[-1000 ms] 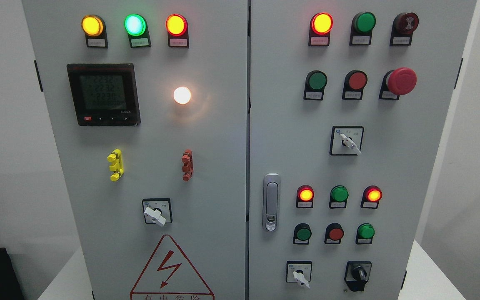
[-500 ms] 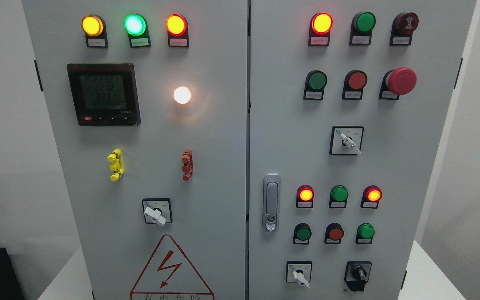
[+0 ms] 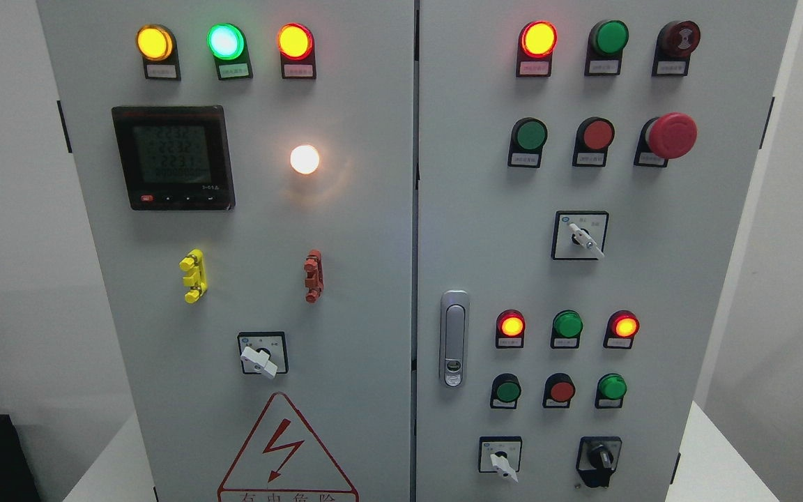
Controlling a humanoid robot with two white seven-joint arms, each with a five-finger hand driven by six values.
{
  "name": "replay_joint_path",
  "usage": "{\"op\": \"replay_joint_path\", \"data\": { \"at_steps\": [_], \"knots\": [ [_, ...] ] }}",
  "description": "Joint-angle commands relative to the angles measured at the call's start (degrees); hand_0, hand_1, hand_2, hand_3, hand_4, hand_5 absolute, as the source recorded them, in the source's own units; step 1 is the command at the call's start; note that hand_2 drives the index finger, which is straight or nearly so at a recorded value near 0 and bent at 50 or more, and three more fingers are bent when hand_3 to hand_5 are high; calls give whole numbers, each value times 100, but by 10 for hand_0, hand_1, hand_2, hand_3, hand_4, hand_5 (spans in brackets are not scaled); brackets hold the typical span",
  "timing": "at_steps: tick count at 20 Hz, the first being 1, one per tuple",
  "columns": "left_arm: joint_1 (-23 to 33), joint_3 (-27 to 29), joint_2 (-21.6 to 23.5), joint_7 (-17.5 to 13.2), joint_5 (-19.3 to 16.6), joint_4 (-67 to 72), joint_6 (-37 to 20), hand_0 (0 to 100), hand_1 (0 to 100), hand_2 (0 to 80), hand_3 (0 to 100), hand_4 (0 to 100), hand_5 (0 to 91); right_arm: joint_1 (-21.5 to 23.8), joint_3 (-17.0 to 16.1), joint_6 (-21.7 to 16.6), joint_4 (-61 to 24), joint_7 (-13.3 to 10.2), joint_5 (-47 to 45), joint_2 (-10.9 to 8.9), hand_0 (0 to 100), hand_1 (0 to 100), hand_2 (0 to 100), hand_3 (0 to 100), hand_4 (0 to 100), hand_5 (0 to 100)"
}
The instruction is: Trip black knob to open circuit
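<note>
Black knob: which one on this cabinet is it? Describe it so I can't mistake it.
Take the right-hand cabinet door and go to its bottom row, right of the silver door latch. The black knob sits at the lower right; its neighbour, the selector switch to its left, has a white handle.

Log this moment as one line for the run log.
stage: before reach | robot hands: none in view | black knob: untouched, bottom right of right door | white-handled switch: to its left | top-left lamps: lit

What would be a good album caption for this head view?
Grey control cabinet with lit indicator lamps; the black knob at lower right sits untouched, no robot hand in view.
</note>
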Motion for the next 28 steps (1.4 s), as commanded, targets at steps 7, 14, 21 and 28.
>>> {"op": "replay_joint_path", "data": {
  "at_steps": [7,14,21,28],
  "knots": [
    [0,0,0,0,-132,0,7,120,389,0,0,0,0,423,-3,-1008,-1839,-107,-18,9,0,71,0,0,0,0],
    [0,0,0,0,-132,0,7,120,389,0,0,0,0,932,-30,-982,-3226,-134,-35,-9,0,58,0,0,0,0],
    [0,0,0,0,-132,0,-2,120,389,0,0,0,0,1372,5,-965,-4791,-134,-35,-17,0,50,0,0,0,0],
    [0,0,0,0,-132,0,7,120,389,0,0,0,0,1582,-56,-649,-6259,-142,-62,-44,0,38,0,34,0,0]
  ]
}}
